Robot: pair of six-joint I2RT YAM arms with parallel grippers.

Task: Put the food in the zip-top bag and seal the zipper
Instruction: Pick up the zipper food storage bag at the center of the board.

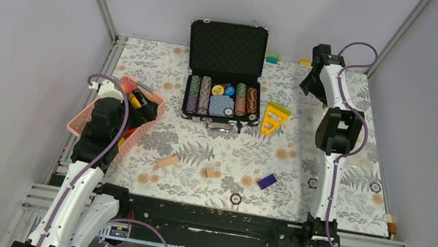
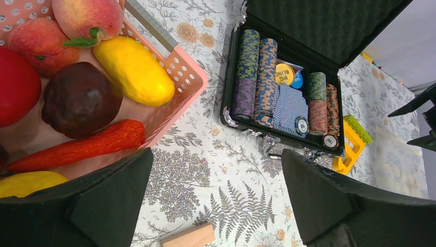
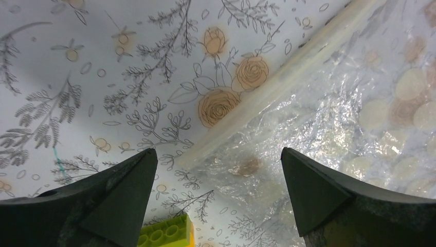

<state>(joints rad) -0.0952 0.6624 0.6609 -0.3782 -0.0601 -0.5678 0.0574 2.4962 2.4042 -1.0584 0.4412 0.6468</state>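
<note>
The food lies in the pink lattice basket [image 2: 186, 73] at the left side of the table: two peaches [image 2: 87, 18], a yellow fruit [image 2: 134, 69], a dark plum-like fruit [image 2: 79, 100] and a long red chilli [image 2: 82, 146], packed touching one another. The left gripper [image 2: 216, 154] hangs above the basket's right corner with its fingers spread wide, holding nothing. One finger is over the basket and the other over the bare cloth.

The zip-top bag [image 3: 329, 128] lies flat on the right side of the table, well apart from the basket, with the open poker chip case [image 2: 288, 98] between them. The right gripper [image 3: 218, 150] is above the zipper [image 3: 277, 82], also wide open and empty, near a yellow-green toy brick [image 3: 167, 234].

Nothing is bagged yet. The likely trouble:

- The bag is thin, slack film lying flat, so a finger may slide over the mouth edge or pinch both layers, leaving it shut
- The left gripper straddles the basket wall, so descending from here could catch the rim and tip the basket
- The rounded fruit could squirt from the fingers and roll during the long carry across
</note>
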